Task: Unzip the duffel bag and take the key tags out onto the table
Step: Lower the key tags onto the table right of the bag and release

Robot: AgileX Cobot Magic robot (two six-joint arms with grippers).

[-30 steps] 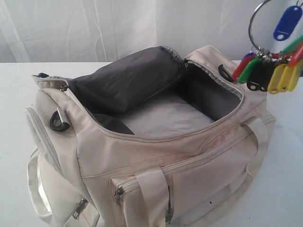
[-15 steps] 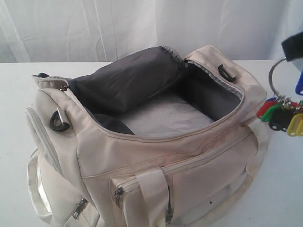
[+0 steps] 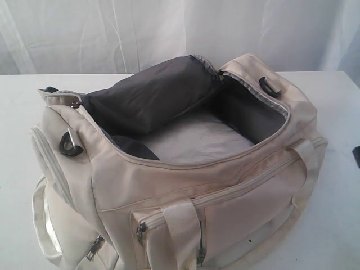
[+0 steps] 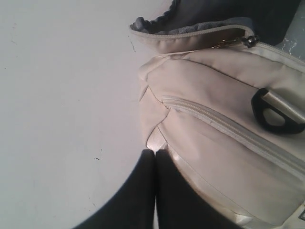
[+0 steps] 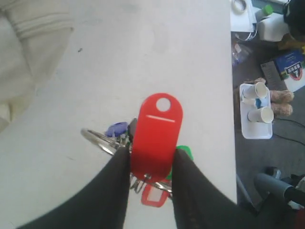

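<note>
Gaping unzipped, the duffel bag (image 3: 185, 185) fills the middle of the table (image 3: 17, 140) in the exterior view, which shows its whole open mouth. Only the right wrist view finds the key tags (image 5: 156, 129): the right gripper (image 5: 150, 156) pinches a red one, holding the bunch above the table near its edge. The left wrist view shows the left gripper (image 4: 155, 153) closed tight, empty, beside the bag's end.

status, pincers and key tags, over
Left pincer shut, empty, beside unzipped bag. Right pincer shut on key tags, out over table. Nothing blocking.
</note>
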